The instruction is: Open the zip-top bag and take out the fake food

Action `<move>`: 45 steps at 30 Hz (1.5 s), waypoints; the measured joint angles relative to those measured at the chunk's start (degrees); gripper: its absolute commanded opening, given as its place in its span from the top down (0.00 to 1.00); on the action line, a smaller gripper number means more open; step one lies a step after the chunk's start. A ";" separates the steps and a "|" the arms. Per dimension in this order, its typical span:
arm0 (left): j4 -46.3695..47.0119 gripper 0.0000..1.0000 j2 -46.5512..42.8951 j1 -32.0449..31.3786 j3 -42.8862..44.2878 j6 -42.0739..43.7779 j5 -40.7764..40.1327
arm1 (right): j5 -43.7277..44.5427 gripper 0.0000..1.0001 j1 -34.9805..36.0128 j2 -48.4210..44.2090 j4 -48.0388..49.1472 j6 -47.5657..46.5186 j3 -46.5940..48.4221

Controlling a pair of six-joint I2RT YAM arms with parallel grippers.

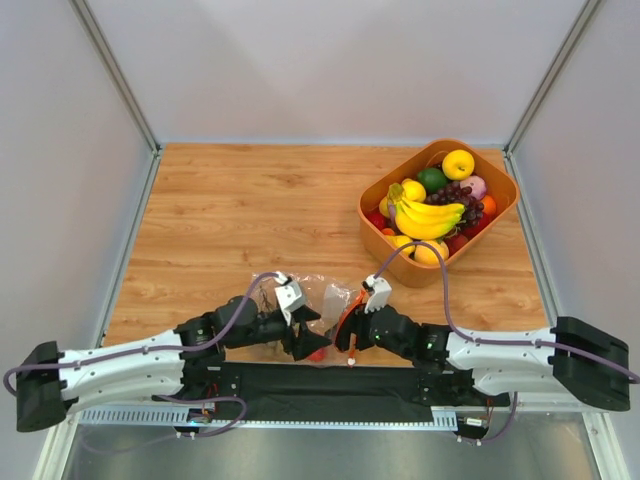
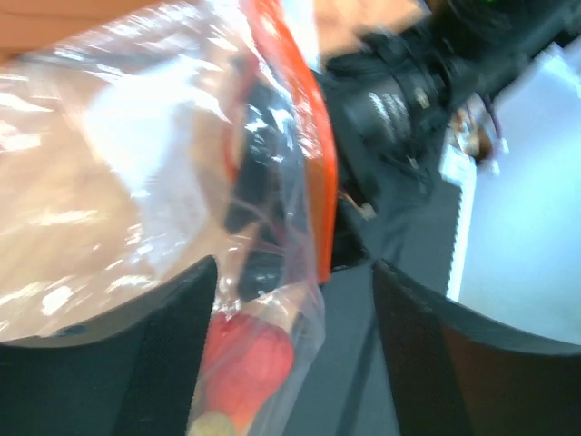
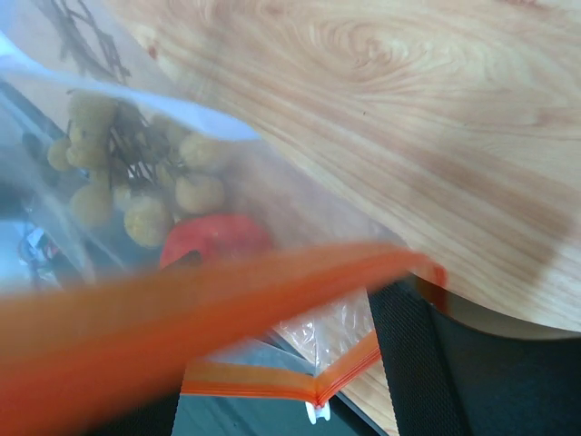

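Zip-top bag (image 1: 325,298) lies crumpled at the near edge of the tabletop (image 1: 230,210), between the two end effectors. Its clear film is crinkled and glossy, with a red-orange zip strip (image 3: 182,309) along one edge. From above it is little more than a pale shiny patch with a streak of orange. A red fruit (image 2: 245,363) shows at its near side by the black mat (image 1: 300,390). The blurred left wrist view shows that fruit low inside the film, with the strip curving down the bag's right side. Only the right wrist view shows the cluster of tan-brown balls (image 3: 150,195) inside the bag, just beside the red fruit. Only the top view shows the orange basket (image 1: 385,255) at the far right, well apart from the bag, with a yellow banana bunch (image 1: 430,215) on top of other fruit. Both arms reach low and inward from their bases, wrists close together. The left end effector (image 1: 306,330) is open, its dark fingers (image 2: 100,363) wide apart with the bag's lower end between them. The right end effector (image 1: 346,330) is open too, and the blurred strip crosses the gap between its spread fingers.
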 measured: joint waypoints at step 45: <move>-52.61 0.01 -21.64 -0.04 5.05 -27.36 -45.70 | 1.46 0.37 0.00 0.11 1.75 1.22 -0.72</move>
